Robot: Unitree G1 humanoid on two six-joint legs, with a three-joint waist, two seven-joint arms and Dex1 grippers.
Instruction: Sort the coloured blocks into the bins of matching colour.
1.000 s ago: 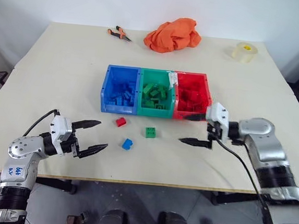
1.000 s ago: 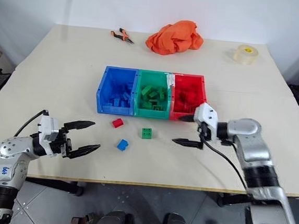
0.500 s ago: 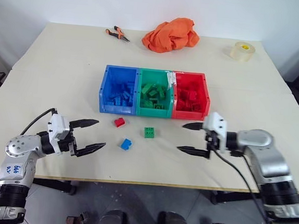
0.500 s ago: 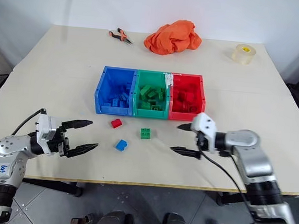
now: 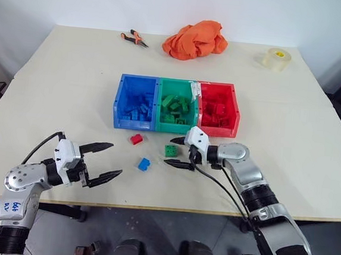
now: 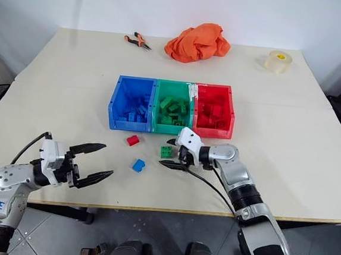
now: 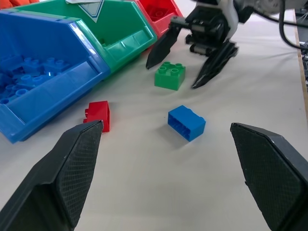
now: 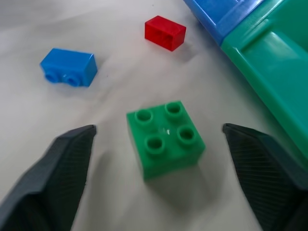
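**brickfan:** Since the right pincer (image 5: 179,153) already sits around the green block (image 5: 171,151), one black finger on each side with gaps still showing and no contact yet that I can see, how do you reckon that block handles?

**armwatcher:** Looks like a light, rigid 2x2 studded brick. Hard plastic, so it won't squash, but the smooth side walls are probably a bit slippery against those finger pads. I'd squeeze the two flat opposite sides, low on the body, not the studs on top. In the right wrist view it sits a little rotated between the fingers, so a corner could catch first and twist it.

**brickfan:** And the others?

**armwatcher:** Blue block (image 5: 144,164) lies on its side on the table (image 5: 61,82) just past the pincer's tips, red block (image 5: 136,139) a bit further out, near the blue bin (image 5: 120,102). The green bin (image 5: 174,125) is right beside the pincer's far finger, red bin (image 5: 237,112) just behind the hand. Short hop for the green one, I'd guess.

**brickfan:** Left side doing anything?

**armwatcher:** Left pincer (image 5: 106,161) is spread wide, empty, hovering well short of the loose blocks, which lie out ahead of its tips.
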